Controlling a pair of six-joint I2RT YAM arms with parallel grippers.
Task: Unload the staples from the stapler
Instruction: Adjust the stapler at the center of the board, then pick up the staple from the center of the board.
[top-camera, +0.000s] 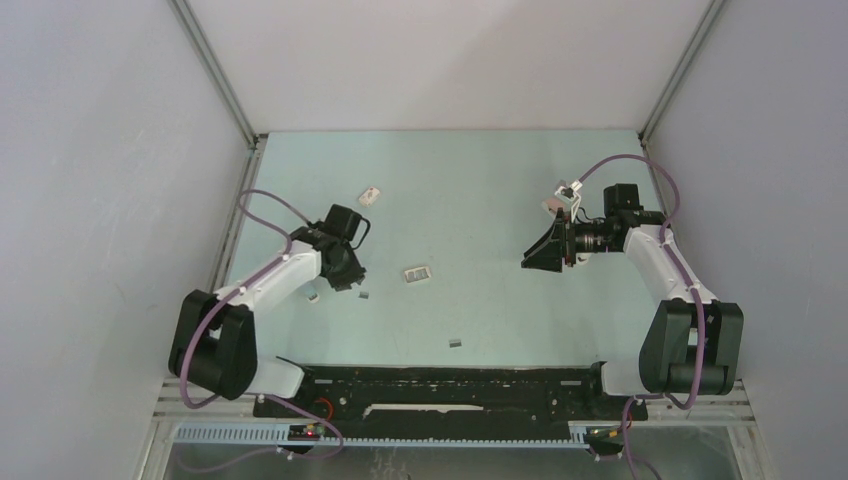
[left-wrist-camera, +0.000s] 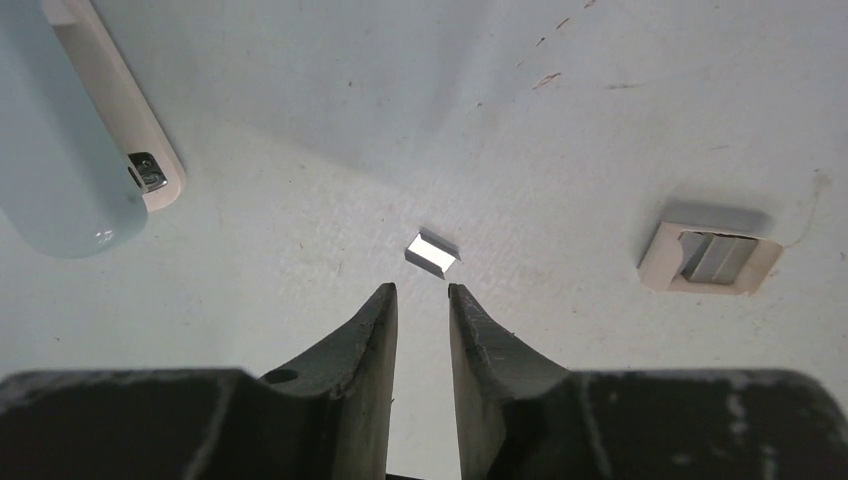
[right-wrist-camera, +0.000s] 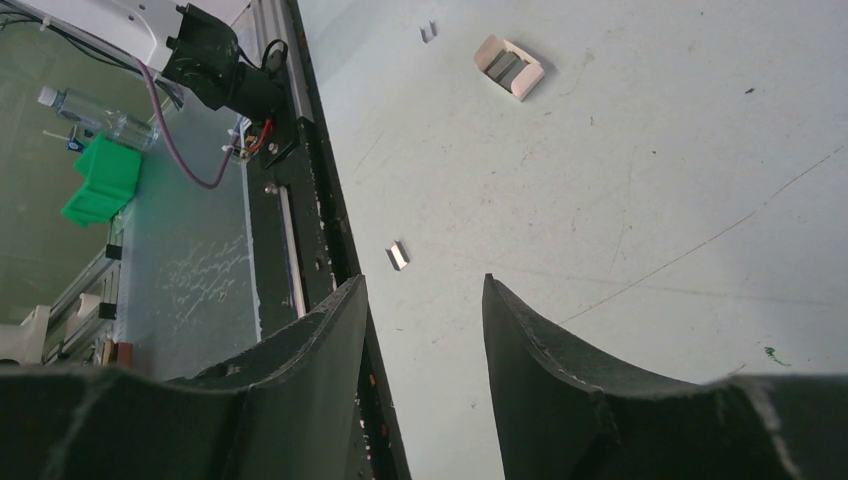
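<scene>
A slip was judged the main risk. The staple strip (left-wrist-camera: 432, 253) lay flat and loose on the table (top-camera: 500, 180). So thin a piece could be pushed along by a closing jaw instead of being caught, or snapped into shorter pieces if pinched askew. It could also be nudged toward the small open box (left-wrist-camera: 710, 258) at 3 o'clock and be mixed up with the grey strips seen inside. Whether more staples remained in the stapler (left-wrist-camera: 60, 170), at 10 o'clock in the left wrist view, could not be told; only a small metal part was shown at its end.

The left gripper (left-wrist-camera: 420, 292) was seen with its jaws parted by a narrow gap, with nothing held between them and nothing touched. The strip lay just beyond the fingertips at 12 o'clock. The right gripper (right-wrist-camera: 424, 285) appeared to be raised off the table at about 3 o'clock of the top view, with its jaws set wider apart and empty. A second staple strip (top-camera: 455, 342) lay toward the 6 o'clock edge, well apart from both grippers.
</scene>
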